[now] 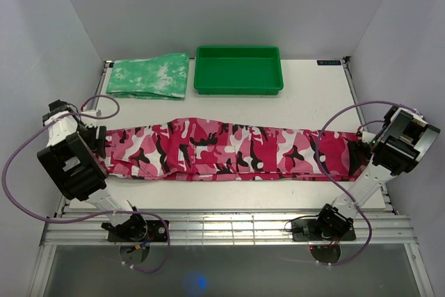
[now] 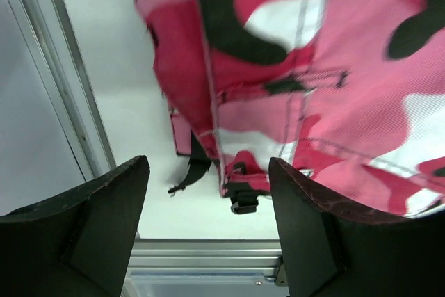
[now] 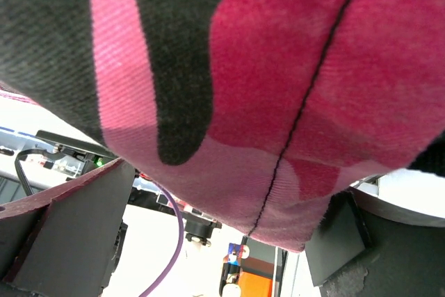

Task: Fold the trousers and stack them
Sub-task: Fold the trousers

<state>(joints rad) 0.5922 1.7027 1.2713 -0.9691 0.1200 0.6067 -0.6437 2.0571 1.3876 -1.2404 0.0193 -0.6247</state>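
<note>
The pink, white and black camouflage trousers lie stretched out flat from left to right across the table. My left gripper is at their left end. In the left wrist view the gripper is open and empty just above the table, and the trousers' waist end with a black buckle lies ahead of it. My right gripper is at their right end. In the right wrist view the gripper has its fingers wide apart, and the cloth hangs close between and over them.
A green tray stands at the back centre. A folded mottled green-and-white cloth lies to the left of it. The white table ends at metal rails in front, and grey walls close in both sides.
</note>
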